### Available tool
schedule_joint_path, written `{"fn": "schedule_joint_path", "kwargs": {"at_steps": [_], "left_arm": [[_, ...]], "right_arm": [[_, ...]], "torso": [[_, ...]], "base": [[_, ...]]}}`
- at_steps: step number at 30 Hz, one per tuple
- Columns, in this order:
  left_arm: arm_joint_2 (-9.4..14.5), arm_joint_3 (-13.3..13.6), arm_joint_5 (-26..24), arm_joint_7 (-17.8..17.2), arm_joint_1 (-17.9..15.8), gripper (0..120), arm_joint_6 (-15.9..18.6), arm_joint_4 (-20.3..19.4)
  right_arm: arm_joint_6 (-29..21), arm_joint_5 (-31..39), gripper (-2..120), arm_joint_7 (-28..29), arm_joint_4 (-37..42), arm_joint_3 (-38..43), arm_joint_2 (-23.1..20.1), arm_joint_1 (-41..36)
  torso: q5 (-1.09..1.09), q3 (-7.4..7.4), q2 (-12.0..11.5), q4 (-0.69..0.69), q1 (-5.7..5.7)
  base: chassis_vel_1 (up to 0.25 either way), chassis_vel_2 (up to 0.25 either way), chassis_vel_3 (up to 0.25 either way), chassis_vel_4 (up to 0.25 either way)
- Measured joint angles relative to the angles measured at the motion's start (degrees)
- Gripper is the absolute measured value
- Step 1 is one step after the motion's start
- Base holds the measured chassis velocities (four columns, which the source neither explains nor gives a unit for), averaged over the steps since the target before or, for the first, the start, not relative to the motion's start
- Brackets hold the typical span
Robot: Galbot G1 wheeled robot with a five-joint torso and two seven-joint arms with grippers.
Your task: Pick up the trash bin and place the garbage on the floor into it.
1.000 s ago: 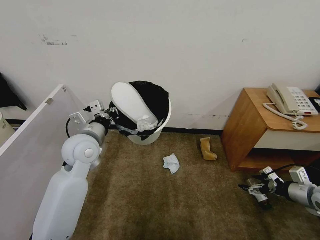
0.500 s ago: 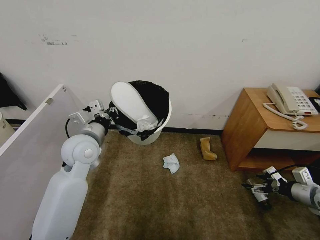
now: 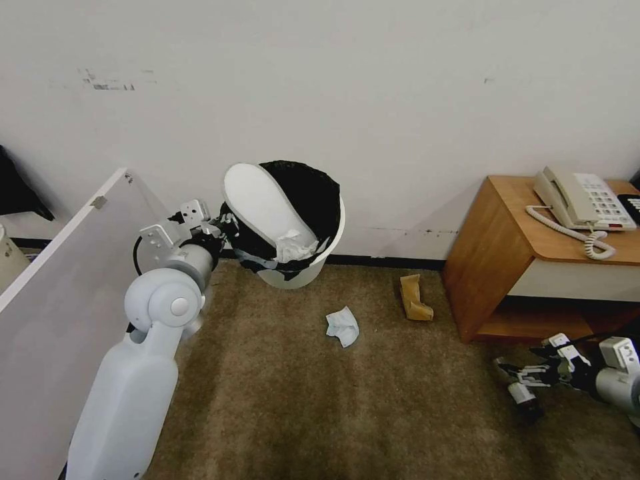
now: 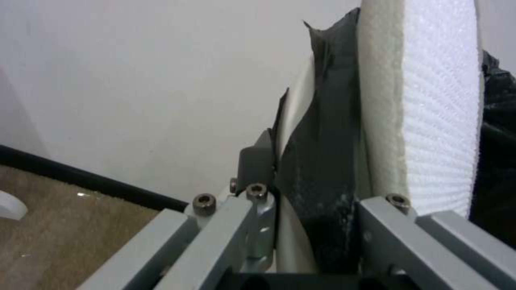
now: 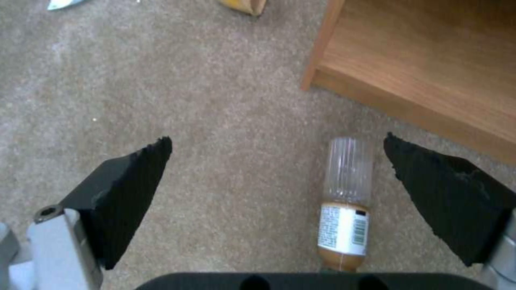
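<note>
the left gripper [image 3: 225, 233] holds the bin [image 3: 313, 257] off the floor [image 3: 280, 400] by its rim, fingers clamped on it, mouth tilted toward the robot for loading. the right gripper [image 5: 277, 177] hangs over a bottle [image 5: 344, 201], fingers apart, straddling it across its long axis; it lies beside the nightstand [image 3: 507, 267].

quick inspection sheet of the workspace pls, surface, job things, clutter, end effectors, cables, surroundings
surface: carpet floor, black skirting along the wall.
job's things: trash bin held up off the floor, tilted, black bag over its rim; white slipper and tissue inside. On the floor: tissue wad, tan paper, plastic bottle.
clutter: nothing seen.
end effectors: left end effector shut on the bin's rim; right end effector open, low above the bottle.
cables: coiled phone cord.
surroundings: wooden side table with telephone; white panel at left.
</note>
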Motion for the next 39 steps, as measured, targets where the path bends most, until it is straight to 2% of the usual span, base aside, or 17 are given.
{"fn": "schedule_joint_path", "kwargs": {"at_steps": [8, 39], "left_arm": [[-0.04, 0.13, 0.00, -0.01, -0.15, 4, 0.00, 0.17], [0.52, 0.83, -0.34, -0.06, -0.50, 4, 0.00, 0.22]], "right_arm": [[0.29, -0.63, 100, -0.13, -1.23, -0.15, 0.53, 0.12], [4.27, -5.15, 100, -1.29, -11.19, -1.73, 7.38, 4.50]], "torso": [[0.00, 0.00, -0.01, 0.00, 0.00], [-0.01, 0.00, 0.00, 0.00, 0.00]], "base": [[0.000, 0.000, 0.000, 0.000], [0.000, 0.000, 0.000, 0.000]]}}
